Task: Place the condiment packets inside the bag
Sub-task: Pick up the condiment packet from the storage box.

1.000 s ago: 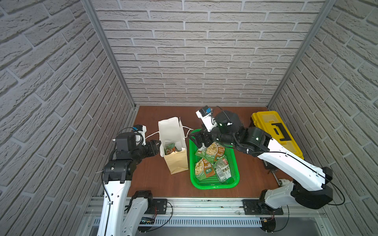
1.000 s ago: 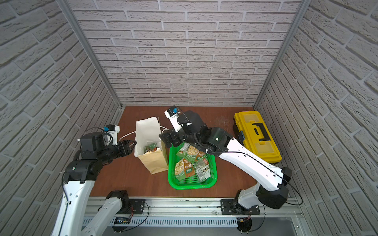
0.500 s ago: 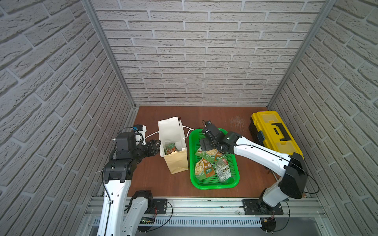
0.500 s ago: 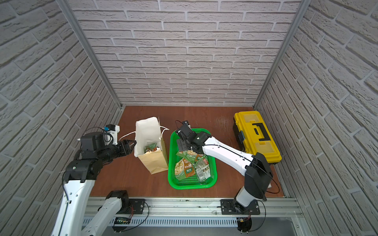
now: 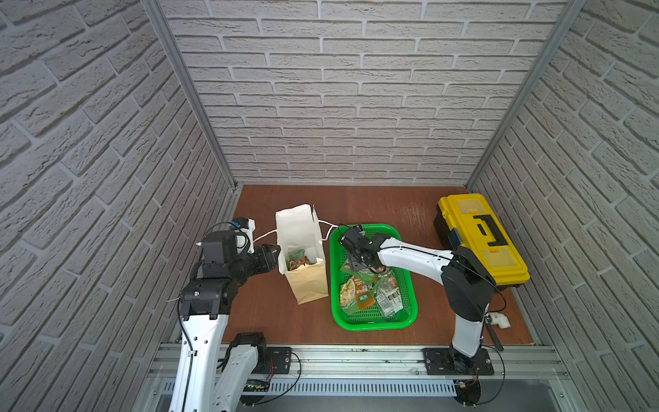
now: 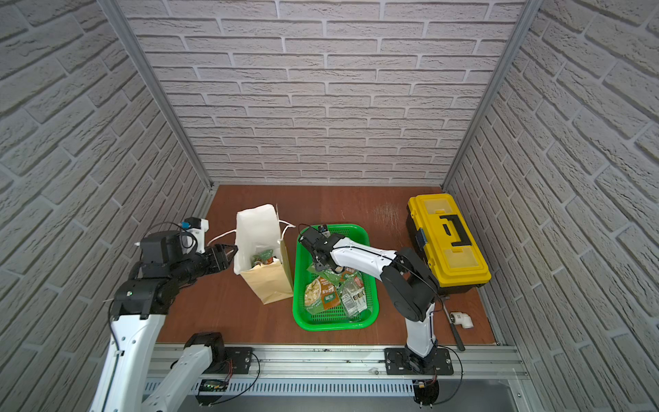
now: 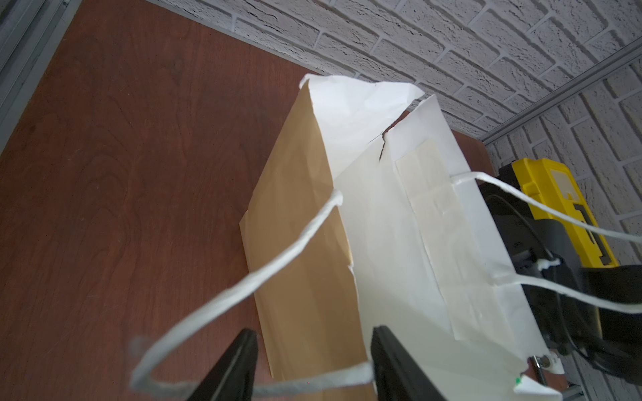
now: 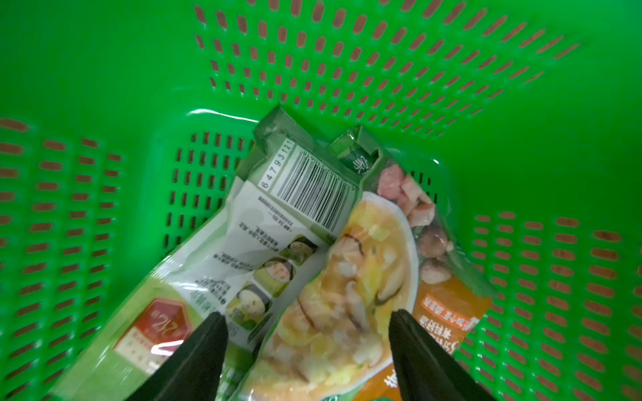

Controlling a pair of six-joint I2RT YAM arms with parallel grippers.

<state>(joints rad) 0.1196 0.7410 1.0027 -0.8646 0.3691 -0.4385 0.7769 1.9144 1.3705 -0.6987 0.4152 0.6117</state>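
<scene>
The tan paper bag [image 5: 310, 285] [image 6: 267, 285] stands upright left of the green basket [image 5: 374, 323] [image 6: 335, 324], and packets [image 5: 297, 258] lie at its bottom. Several green and orange condiment packets [image 5: 363, 292] [image 6: 322, 294] lie in the basket. My right gripper [image 5: 360, 265] [image 8: 307, 317] is down in the basket, open. Its fingers stand either side of a packet with a food picture [image 8: 364, 277], which overlaps a barcode packet [image 8: 243, 243]. My left gripper [image 5: 275, 255] [image 7: 312, 338] is open and straddles the bag's [image 7: 302, 243] left rim, with a white cord handle [image 7: 243, 288] across the gap.
A yellow toolbox [image 5: 481, 239] sits at the right, close behind the right arm's elbow. A white pipe elbow [image 5: 499, 319] and a dark rod [image 5: 495, 339] lie near the front right corner. Brick walls close three sides.
The right arm has come down from above the basket's far edge into the basket, onto the packets. Its jaws have narrowed somewhat. The left arm and the bag have not moved.
</scene>
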